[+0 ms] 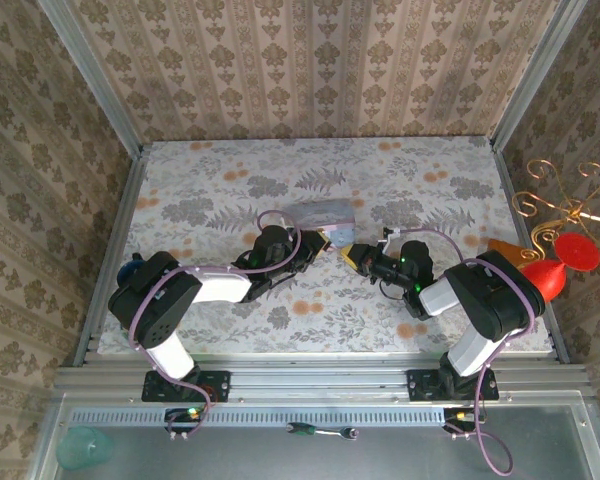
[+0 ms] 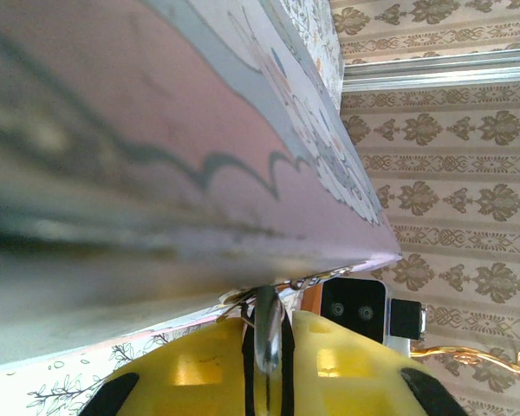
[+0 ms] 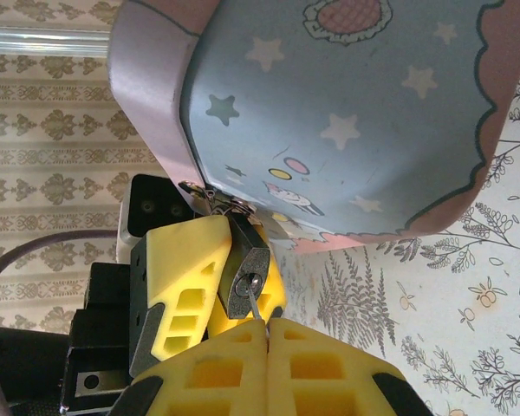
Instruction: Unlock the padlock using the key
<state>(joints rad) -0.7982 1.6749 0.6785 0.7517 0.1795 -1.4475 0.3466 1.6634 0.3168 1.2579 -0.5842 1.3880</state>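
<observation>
The small dark padlock (image 3: 248,270) hangs by its thin shackle from the hasp of a pastel box (image 3: 347,104). My left gripper (image 2: 273,319) is shut on the padlock (image 2: 269,334), its yellow fingers (image 3: 184,279) clamping the body from both sides. My right gripper (image 3: 267,324) is shut on the slim metal key (image 3: 257,306), whose tip sits in the keyhole on the padlock's underside. In the top view both grippers, left (image 1: 325,244) and right (image 1: 359,256), meet nose to nose at the box's (image 1: 320,214) near corner, and the padlock is hidden between them.
A green-handled screwdriver (image 1: 320,431) lies on the grey surface in front of the rail, far from a teal cup (image 1: 80,447). Red and orange objects (image 1: 553,268) and a gold wire stand (image 1: 560,205) sit at the right edge. Patterned walls enclose the floral table (image 1: 230,190).
</observation>
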